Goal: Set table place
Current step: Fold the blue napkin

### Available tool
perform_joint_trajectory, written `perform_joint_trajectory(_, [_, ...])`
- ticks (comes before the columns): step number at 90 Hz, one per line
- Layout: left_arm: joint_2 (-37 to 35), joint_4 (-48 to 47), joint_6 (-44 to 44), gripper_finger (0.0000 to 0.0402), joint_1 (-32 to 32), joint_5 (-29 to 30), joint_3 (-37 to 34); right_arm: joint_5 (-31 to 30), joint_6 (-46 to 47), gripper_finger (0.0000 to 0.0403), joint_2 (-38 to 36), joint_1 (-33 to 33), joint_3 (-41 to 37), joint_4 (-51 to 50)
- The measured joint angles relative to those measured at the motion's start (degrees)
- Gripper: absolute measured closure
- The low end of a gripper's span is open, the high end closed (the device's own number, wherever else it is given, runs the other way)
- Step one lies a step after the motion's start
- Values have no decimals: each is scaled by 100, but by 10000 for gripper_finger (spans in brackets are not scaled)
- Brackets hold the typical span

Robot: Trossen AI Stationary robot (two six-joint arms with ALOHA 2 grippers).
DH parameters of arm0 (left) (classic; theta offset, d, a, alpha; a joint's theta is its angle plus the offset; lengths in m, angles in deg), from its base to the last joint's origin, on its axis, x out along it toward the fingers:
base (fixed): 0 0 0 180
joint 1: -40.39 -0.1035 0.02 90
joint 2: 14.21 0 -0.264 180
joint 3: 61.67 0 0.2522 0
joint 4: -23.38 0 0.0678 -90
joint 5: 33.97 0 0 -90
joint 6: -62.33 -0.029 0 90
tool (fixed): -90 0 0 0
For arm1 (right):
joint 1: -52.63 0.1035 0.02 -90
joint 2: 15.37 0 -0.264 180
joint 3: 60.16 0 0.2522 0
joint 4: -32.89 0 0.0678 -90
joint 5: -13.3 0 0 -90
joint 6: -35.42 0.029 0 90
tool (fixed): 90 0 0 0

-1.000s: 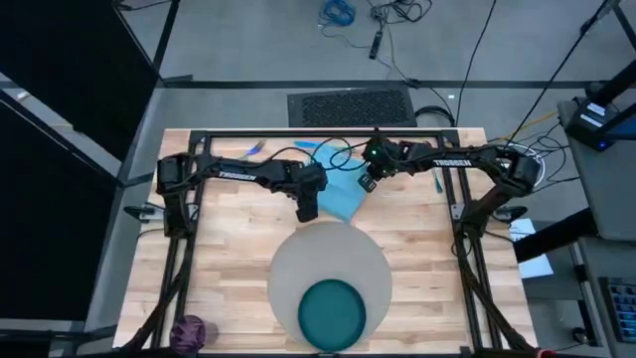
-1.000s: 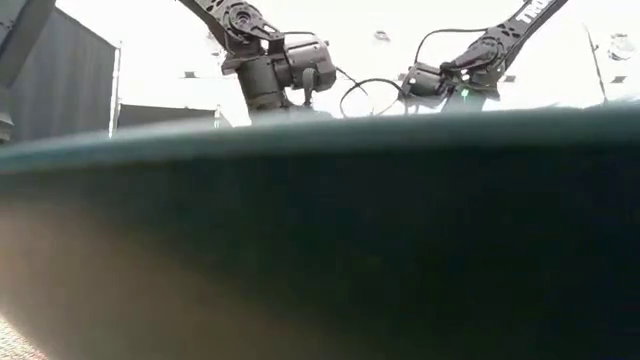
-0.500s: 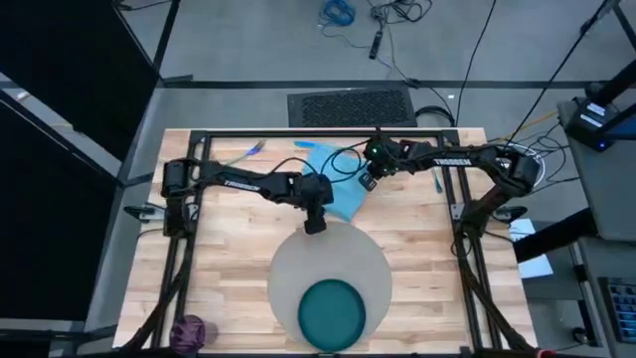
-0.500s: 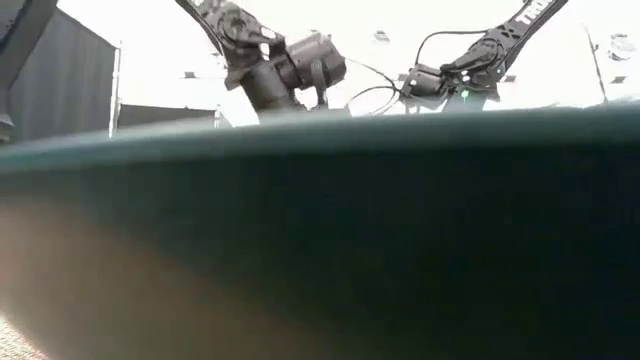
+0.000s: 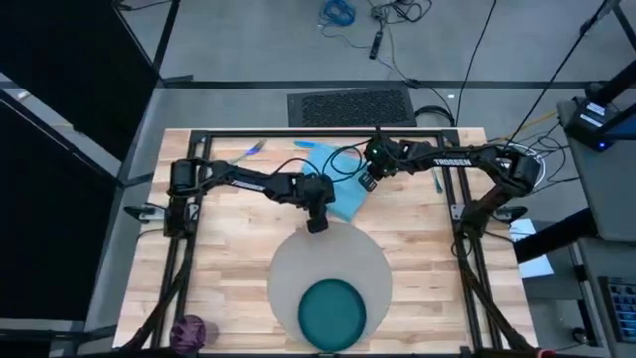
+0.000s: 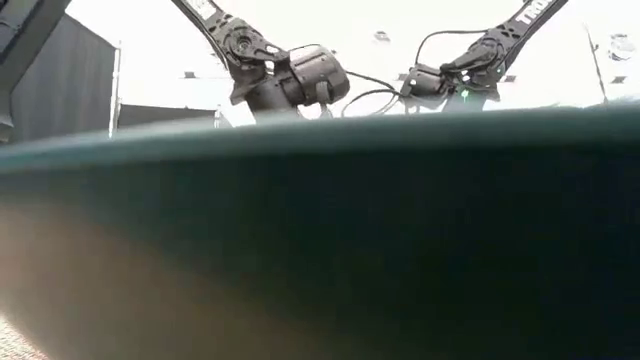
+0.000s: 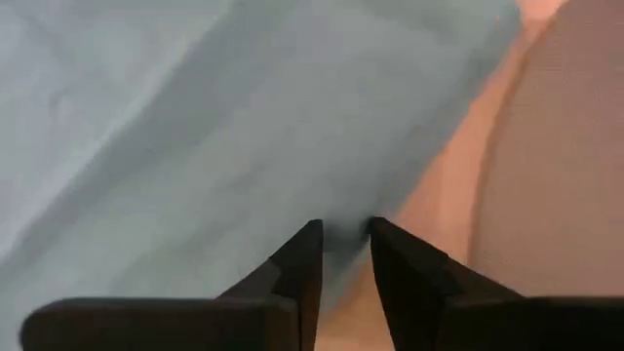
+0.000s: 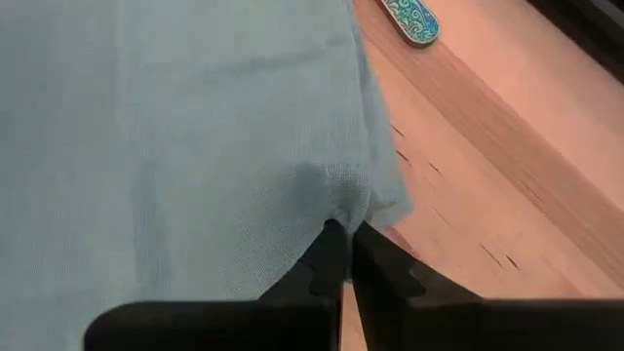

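Left tool [image 7: 341, 234] nearer mat [image 5: 330, 283] (not yet pinching napkin [image 5: 335, 179])

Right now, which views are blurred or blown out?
Low view: the teal plate fills the frame as an out-of-focus band, with the background blown out white behind the arms. Left wrist view: napkin soft. High view: even light, sharp.

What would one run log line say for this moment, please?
left gripper: slightly open over napkin edge near grey mat | right gripper: shut on napkin edge | teal plate: on mat
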Motion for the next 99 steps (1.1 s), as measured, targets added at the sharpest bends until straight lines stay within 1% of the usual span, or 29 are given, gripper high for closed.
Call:
perform_joint_trajectory(14, [94,-11,13,327,15,-63,14,-20,-4,395,0,-21,0,186])
perform_joint_trajectory(31, [94,-24,19,327,15,-108,11,-209,-10,364,0,-172,0,292])
perform_joint_trajectory(48, [98,-57,118,327,17,-140,11,-208,33,304,0,-435,0,332])
perform_joint_trajectory(56, [98,-57,122,327,22,-140,11,-199,315,269,0,-515,0,317])
perform_joint_trajectory(68, [98,-62,154,327,25,-144,7,-143,676,223,0,-655,0,-33])
perform_joint_trajectory(77, [100,-79,162,327,24,-211,7,-175,686,203,0,-727,0,-300])
perform_joint_trajectory(82, [100,-79,160,327,30,-232,4,-44,682,200,-2,-690,0,-321])
perform_joint_trajectory(89, [58,-73,129,327,59,-147,-2,422,636,201,-22,-503,0,-225])
perform_joint_trajectory(95, [-87,-172,-21,327,151,236,-34,740,567,206,-28,-270,0,-96])
perform_joint_trajectory(99, [-209,-144,-158,327,211,511,-37,757,519,209,-33,-99,0,-77])
